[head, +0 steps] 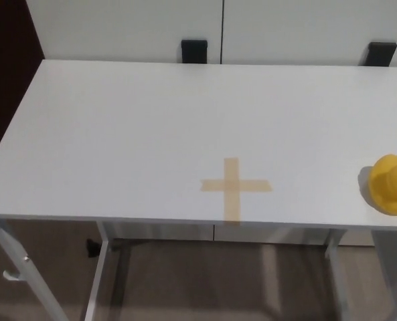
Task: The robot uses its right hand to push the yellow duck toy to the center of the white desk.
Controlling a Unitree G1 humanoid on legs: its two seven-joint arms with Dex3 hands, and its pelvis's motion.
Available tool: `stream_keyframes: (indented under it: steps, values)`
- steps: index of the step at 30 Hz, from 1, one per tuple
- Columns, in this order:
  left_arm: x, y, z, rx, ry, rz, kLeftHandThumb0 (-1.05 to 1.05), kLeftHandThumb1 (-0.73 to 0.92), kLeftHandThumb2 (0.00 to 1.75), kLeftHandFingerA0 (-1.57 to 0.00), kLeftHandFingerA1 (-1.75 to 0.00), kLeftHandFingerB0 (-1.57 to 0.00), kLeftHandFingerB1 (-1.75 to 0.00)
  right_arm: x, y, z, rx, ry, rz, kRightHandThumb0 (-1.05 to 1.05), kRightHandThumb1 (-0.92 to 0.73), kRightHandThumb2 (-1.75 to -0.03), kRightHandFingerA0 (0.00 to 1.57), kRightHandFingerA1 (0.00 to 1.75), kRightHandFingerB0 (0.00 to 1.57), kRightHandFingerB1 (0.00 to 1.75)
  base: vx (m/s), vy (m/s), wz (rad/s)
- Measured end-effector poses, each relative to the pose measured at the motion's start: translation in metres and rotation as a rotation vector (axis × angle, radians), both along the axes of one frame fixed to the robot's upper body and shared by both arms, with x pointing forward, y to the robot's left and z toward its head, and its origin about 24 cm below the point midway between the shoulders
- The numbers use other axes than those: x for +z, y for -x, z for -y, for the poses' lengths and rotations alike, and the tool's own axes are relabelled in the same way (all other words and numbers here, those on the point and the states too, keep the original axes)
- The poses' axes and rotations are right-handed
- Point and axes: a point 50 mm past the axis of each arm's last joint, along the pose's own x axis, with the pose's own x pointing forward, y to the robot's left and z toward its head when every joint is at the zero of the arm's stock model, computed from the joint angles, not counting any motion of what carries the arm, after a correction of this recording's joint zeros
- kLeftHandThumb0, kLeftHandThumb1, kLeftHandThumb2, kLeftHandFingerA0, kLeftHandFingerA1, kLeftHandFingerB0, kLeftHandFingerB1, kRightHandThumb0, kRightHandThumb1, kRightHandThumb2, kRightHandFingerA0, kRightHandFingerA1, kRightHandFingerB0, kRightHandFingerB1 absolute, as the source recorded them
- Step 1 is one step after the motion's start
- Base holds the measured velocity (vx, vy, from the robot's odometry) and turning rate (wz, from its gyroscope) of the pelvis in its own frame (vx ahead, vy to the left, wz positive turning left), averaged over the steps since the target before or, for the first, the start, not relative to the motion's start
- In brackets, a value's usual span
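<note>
One yellow duck toy (392,184) sits near the front right corner of the white desk (138,127), well apart from the tan tape cross (235,187) that seems placed to mark the target spot near the front middle, so the push is judged not yet begun. Neither robot hand shows in the head view, so I cannot tell how their fingers stand, and no brand, label or readable writing appears anywhere.

Looks like lab/test room: bare white desk (118,127), tape cross (235,187) marking target spot, white cabinets (131,27) with black handles (193,50) behind, wood-look floor (185,281).
</note>
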Motion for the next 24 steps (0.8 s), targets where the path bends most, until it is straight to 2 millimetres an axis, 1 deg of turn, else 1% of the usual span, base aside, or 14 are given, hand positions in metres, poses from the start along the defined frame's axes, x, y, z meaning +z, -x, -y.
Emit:
stream_keyframes:
  steps: [1,2,7,8,9,10,11,12,13,16,17,20,22,24]
  values:
    - [0.0,0.0,0.0,0.0,0.0,0.0,-0.11,0.59,0.85,-0.84,-0.82,-0.85,-0.86,0.0,0.0,0.0,0.0,0.0,0.0,-0.81,-0.92,-0.7,0.15,0.4,0.09,0.31,0.0,0.0,0.0]
    - [0.0,-0.001,0.0,-0.003,0.0,0.0,-0.11,0.58,0.86,-0.85,-0.84,-0.86,-0.88,0.015,-0.015,-0.007,0.031,0.009,0.049,-0.79,-0.75,-1.09,0.09,0.47,0.04,0.35,0.0,0.0,0.0]
    - [0.0,0.0,-0.001,-0.004,-0.003,-0.001,-0.1,0.57,0.89,-0.89,-0.88,-0.88,-0.9,0.048,-0.063,-0.045,0.169,0.016,0.161,-0.78,-0.78,-1.1,0.1,0.47,0.01,0.34,0.0,-0.001,0.02]
    - [0.001,0.0,-0.001,-0.002,-0.004,-0.002,-0.1,0.49,1.03,-0.88,-0.91,-0.89,-0.93,0.049,-0.072,-0.055,0.196,0.004,0.171,-0.72,-0.79,-1.06,0.07,0.45,0.06,0.41,0.0,0.0,0.0]
    - [0.001,0.0,-0.001,-0.002,-0.004,-0.002,-0.1,0.49,1.03,-0.88,-0.91,-0.89,-0.93,0.049,-0.075,-0.058,0.204,0.001,0.172,-0.72,-0.79,-1.06,0.07,0.45,0.06,0.41,0.0,0.0,0.0]
    - [0.001,0.001,-0.002,-0.001,-0.005,-0.002,-0.11,0.49,1.03,-0.88,-0.91,-0.89,-0.93,0.048,-0.079,-0.064,0.217,-0.008,0.171,-0.34,-0.59,-1.16,0.0,0.5,0.0,0.49,0.0,0.0,0.0]
    - [0.002,0.002,-0.003,0.001,-0.009,-0.003,-0.13,0.56,0.87,-0.88,-0.89,-0.9,-0.94,0.043,-0.09,-0.078,0.249,-0.031,0.162,-0.34,-0.6,-1.16,0.0,0.5,0.0,0.5,-0.01,-0.009,0.09]
    - [0.002,0.002,-0.004,0.001,-0.01,-0.002,-0.13,0.56,0.87,-0.88,-0.89,-0.9,-0.94,0.04,-0.094,-0.083,0.259,-0.039,0.156,-0.34,-0.6,-1.16,0.0,0.5,0.0,0.5,-0.02,-0.01,0.08]
    - [0.002,0.003,-0.004,0.002,-0.012,-0.004,-0.1,0.56,0.92,-0.87,-0.87,-0.89,-0.91,0.038,-0.096,-0.087,0.269,-0.046,0.149,-0.71,-0.92,-0.69,0.17,0.38,0.13,0.32,-0.02,-0.01,0.06]
    - [0.002,0.006,-0.005,0.004,-0.013,-0.01,-0.1,0.55,0.94,-0.87,-0.87,-0.89,-0.91,0.031,-0.103,-0.099,0.291,-0.062,0.13,-0.69,-0.92,-0.71,0.19,0.38,0.16,0.34,0.0,0.0,0.0]
    - [0.002,0.006,-0.005,0.004,-0.013,-0.01,-0.1,0.54,0.9,-0.84,-0.86,-0.89,-0.92,0.028,-0.105,-0.102,0.297,-0.07,0.122,-0.71,-0.92,-0.76,0.21,0.41,0.25,0.38,0.0,0.0,0.0]
    - [0.002,0.006,-0.005,0.004,-0.013,-0.01,-0.11,0.56,0.88,-0.85,-0.86,-0.89,-0.91,0.014,-0.11,-0.114,0.308,-0.088,0.076,-0.73,-0.92,-0.73,0.22,0.41,0.16,0.34,0.0,0.0,0.0]
    - [0.002,0.006,-0.005,0.003,-0.013,-0.009,-0.1,0.55,0.92,-0.86,-0.86,-0.91,-0.92,0.012,-0.111,-0.115,0.31,-0.088,0.07,-0.75,-0.92,-0.74,0.23,0.4,0.16,0.34,0.0,0.0,0.0]
    - [0.002,0.006,-0.005,0.003,-0.013,-0.009,-0.1,0.55,0.92,-0.86,-0.86,-0.91,-0.92,0.002,-0.114,-0.124,0.324,-0.085,0.022,-0.75,-0.92,-0.74,0.23,0.4,0.16,0.34,0.0,0.0,0.0]
